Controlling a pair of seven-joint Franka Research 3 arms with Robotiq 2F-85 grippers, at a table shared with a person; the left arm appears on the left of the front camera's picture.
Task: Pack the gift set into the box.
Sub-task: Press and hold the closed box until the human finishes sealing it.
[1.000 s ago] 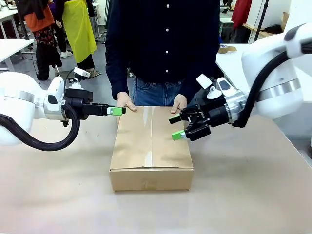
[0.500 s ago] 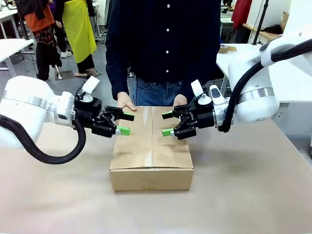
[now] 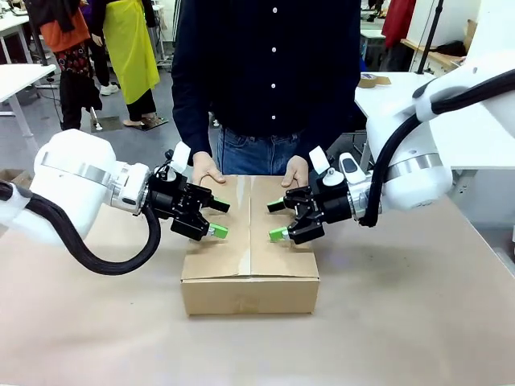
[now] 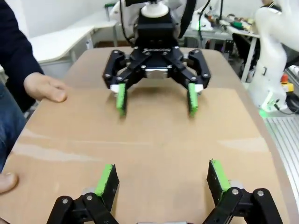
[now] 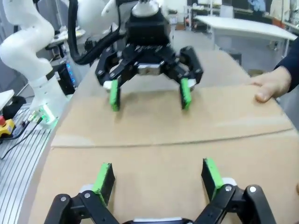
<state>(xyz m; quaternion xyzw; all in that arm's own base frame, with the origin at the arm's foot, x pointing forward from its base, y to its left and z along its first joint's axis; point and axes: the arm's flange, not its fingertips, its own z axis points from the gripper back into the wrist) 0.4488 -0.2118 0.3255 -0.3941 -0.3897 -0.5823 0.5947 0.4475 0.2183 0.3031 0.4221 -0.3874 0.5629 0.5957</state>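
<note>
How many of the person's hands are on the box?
2. Both rest on the far edge of the box: one hand near the left gripper, the other hand near the right gripper.

Box (image 3: 249, 241): brown corrugated cardboard, matt, faintly fibrous; strip (image 3: 250, 233) along its centre seam: paler and smoother, tape by the look; table (image 3: 418, 314): tan, matt, even, paper-like; left gripper (image 3: 219, 219) and right gripper (image 3: 275, 220): black links, satin finish, hard plastic or coated metal, cannot tell which; pads (image 4: 106, 179): bright green, matt, rubbery; arm shell (image 3: 68, 173): white, glossy, smooth plastic; wrist band (image 3: 410, 167): bare brushed metal; hose (image 3: 113, 269): black, dull, rubber-like sheath; person's shirt (image 3: 265, 72): dark woven cloth, matt, small pale shiny buttons; trousers (image 3: 253, 153): blue denim.
</note>
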